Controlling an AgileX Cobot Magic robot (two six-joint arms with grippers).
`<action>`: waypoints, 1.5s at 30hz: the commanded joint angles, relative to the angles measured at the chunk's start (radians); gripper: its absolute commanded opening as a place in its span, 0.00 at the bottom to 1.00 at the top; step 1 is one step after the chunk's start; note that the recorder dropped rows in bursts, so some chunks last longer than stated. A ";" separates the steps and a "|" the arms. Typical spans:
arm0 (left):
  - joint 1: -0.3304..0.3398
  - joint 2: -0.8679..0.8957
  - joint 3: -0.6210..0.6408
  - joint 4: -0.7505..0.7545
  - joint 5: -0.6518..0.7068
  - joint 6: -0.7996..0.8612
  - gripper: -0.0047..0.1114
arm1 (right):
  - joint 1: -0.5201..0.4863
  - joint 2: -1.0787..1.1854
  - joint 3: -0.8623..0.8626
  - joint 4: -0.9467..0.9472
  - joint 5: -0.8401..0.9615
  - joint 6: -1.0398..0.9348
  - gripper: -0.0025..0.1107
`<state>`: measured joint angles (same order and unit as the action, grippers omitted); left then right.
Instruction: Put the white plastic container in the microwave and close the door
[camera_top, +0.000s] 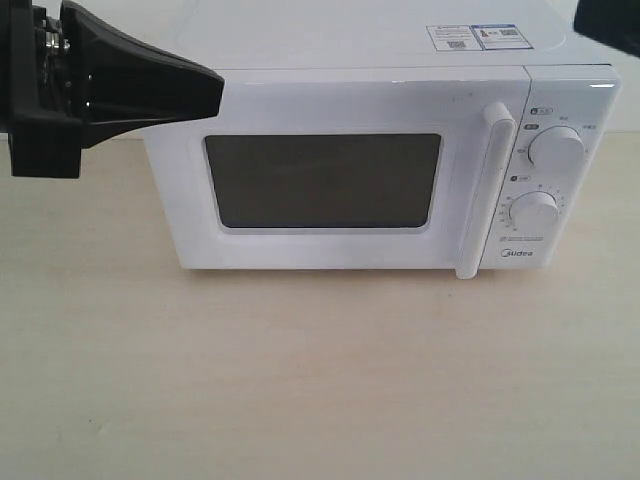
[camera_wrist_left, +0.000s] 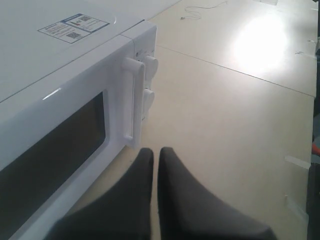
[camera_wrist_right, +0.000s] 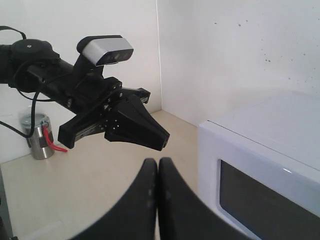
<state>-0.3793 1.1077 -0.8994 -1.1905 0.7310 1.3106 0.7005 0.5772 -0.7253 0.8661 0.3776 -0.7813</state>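
The white microwave (camera_top: 380, 45) stands on the table with its door (camera_top: 330, 105) shut, and nothing shows through the dark window (camera_top: 322, 180). The vertical bar handle (camera_top: 487, 190) runs beside two round dials (camera_top: 557, 148). My left gripper (camera_top: 215, 88) hovers shut and empty off the microwave's upper left corner. In the left wrist view its fingertips (camera_wrist_left: 156, 150) point along the door front toward the handle (camera_wrist_left: 134, 100). My right gripper (camera_wrist_right: 158, 160) is shut on nothing, and only a dark corner (camera_top: 610, 20) of it shows at the top right. The white plastic container is out of view.
The pale wooden table (camera_top: 320, 380) stretches in front of the microwave. In the right wrist view a metal can (camera_wrist_right: 37, 135) with something red on it stands by the wall behind the left arm (camera_wrist_right: 75, 85). Label stickers (camera_top: 475, 37) lie on the microwave's top.
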 joint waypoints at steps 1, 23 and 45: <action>-0.004 -0.006 0.002 -0.016 0.003 -0.002 0.08 | -0.003 -0.007 -0.001 -0.008 0.001 -0.001 0.02; 0.008 -0.587 0.002 0.036 -0.261 -0.002 0.08 | -0.003 -0.007 -0.001 -0.008 0.001 -0.001 0.02; 0.364 -1.043 0.659 0.413 -0.682 -0.241 0.08 | -0.003 -0.007 -0.001 -0.008 0.001 -0.001 0.02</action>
<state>-0.0195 0.1012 -0.2991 -0.7741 0.1028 1.0886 0.7005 0.5772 -0.7253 0.8661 0.3776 -0.7808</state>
